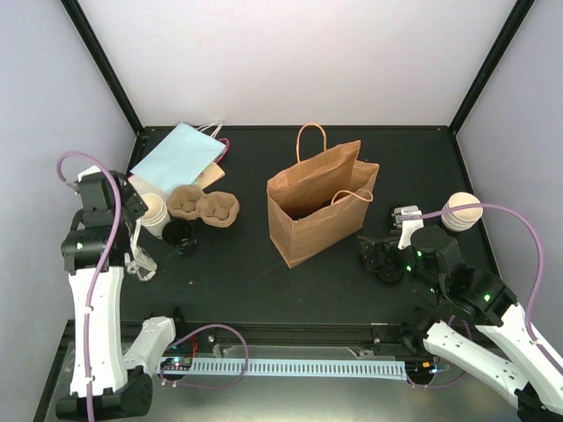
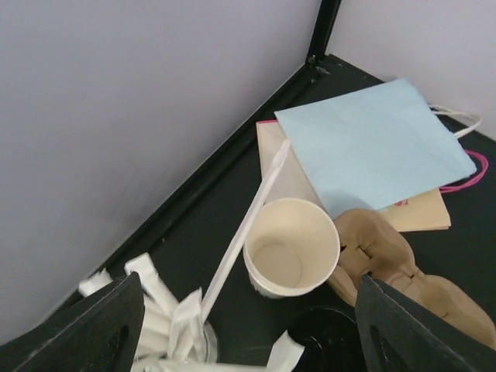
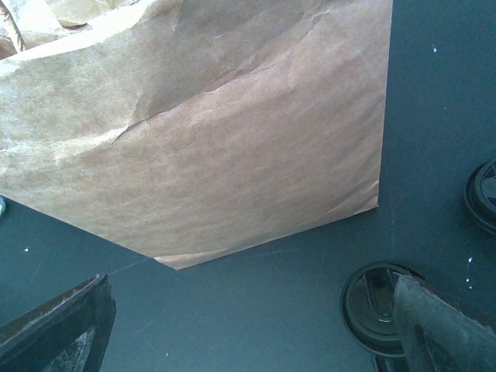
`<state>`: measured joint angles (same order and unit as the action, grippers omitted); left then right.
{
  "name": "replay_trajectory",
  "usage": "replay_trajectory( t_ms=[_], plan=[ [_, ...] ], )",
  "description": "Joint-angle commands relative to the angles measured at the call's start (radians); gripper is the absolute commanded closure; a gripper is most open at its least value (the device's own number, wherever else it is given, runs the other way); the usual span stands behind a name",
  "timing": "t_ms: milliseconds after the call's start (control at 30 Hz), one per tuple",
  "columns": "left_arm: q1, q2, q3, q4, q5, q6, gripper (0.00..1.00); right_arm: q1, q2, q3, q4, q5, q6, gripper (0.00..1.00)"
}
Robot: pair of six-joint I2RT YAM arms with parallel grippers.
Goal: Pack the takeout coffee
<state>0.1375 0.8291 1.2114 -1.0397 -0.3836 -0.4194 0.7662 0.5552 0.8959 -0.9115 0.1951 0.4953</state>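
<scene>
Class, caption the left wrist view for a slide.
Lidless cream paper cup between wrapped straws and a pulp cup carrier, pale-blue bag behind.

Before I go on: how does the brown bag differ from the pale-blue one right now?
The brown bag stands upright in the middle with its mouth open, while the pale-blue bag lies flat and closed. The brown bag stands by itself, whereas the pale-blue bag rests on another flat beige bag in the far left corner. The brown bag is creased and the pale-blue bag looks smooth. Both are paper bags with loop handles.
</scene>
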Motion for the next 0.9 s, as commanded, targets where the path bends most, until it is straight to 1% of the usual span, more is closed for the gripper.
replay_trajectory(
  t_ms=[0, 100, 233, 367, 567, 700, 800, 867],
  plan=[
    [0.007, 0.101, 0.087, 0.019, 0.082, 0.137, 0.21, -0.005, -0.001, -0.003, 0.016, -0.013, -0.01, 0.0],
    [0.006, 0.123, 0.091, -0.011, 0.187, 0.159, 0.14, -0.005, 0.0, -0.004, 0.016, -0.013, -0.008, 0.0],
    [0.006, 0.092, -0.007, 0.018, 0.238, 0.19, 0.11, -0.004, -0.001, -0.005, 0.017, -0.011, -0.008, 0.0],
    [0.005, 0.077, -0.071, 0.049, 0.212, 0.205, 0.15, -0.004, -0.003, -0.005, 0.018, -0.012, -0.008, 0.0],
    [-0.004, 0.076, -0.108, 0.032, 0.116, 0.168, 0.31, -0.004, 0.002, -0.007, 0.022, -0.015, -0.009, 0.0],
    [-0.006, 0.059, -0.138, 0.064, 0.076, 0.172, 0.31, -0.004, 0.005, -0.009, 0.023, -0.017, -0.007, 0.0],
    [-0.005, 0.064, -0.126, 0.078, 0.092, 0.189, 0.31, -0.004, 0.004, -0.009, 0.023, -0.016, -0.006, 0.0],
    [-0.006, 0.071, -0.112, 0.089, 0.127, 0.205, 0.32, -0.005, 0.004, -0.01, 0.025, -0.017, -0.008, 0.0]
  ],
)
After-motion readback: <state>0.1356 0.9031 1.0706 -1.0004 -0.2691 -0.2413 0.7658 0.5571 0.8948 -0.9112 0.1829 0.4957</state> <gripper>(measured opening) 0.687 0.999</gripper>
